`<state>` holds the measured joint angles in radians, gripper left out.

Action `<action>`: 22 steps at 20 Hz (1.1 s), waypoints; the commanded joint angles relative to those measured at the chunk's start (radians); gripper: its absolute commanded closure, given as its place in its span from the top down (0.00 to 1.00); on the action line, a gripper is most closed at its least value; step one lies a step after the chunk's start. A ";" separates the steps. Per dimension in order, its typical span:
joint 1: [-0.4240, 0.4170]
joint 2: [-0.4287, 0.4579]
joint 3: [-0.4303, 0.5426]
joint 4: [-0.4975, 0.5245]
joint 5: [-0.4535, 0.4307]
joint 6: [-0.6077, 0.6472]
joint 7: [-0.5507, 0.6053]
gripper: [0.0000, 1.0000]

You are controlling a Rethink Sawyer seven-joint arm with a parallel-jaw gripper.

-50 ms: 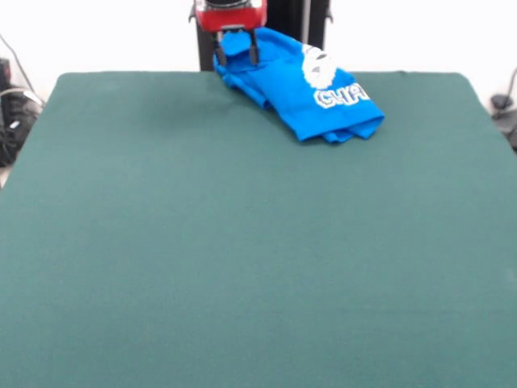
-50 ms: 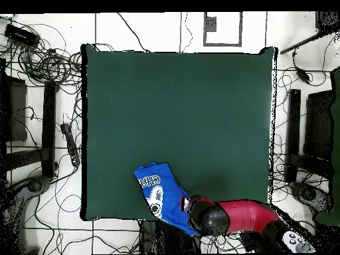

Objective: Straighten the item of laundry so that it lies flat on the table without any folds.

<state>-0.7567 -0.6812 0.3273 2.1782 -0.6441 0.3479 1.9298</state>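
The item of laundry (image 1: 300, 101) is a bright blue T-shirt, bunched and folded at the far edge of the table (image 1: 242, 242), a little right of centre. Part of its white print and letters faces up. My gripper (image 1: 235, 55) comes down at the shirt's left end. Its two black fingers stand either side of a raised fold of blue cloth, and that end is lifted off the green surface. In the overhead view the shirt (image 2: 159, 189) lies near the table's (image 2: 179, 99) bottom edge and reaches past it, under the red arm (image 2: 242, 216). The arm hides the fingers there.
Cables and black stands (image 2: 50, 113) lie on the floor on both sides of the table. The robot's dark pedestal (image 1: 291, 20) stands right behind the shirt. Broad green surface stretches from the shirt toward the near side in the front view.
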 commanded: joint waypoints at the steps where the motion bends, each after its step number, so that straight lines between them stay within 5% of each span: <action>1: -0.003 0.042 0.125 -0.102 -0.031 0.123 -0.161 1.00; 22: -0.060 0.037 0.148 -0.039 -0.077 0.127 -0.162 1.00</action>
<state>-0.8260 -0.6844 0.3739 2.1613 -0.6769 0.3914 1.9298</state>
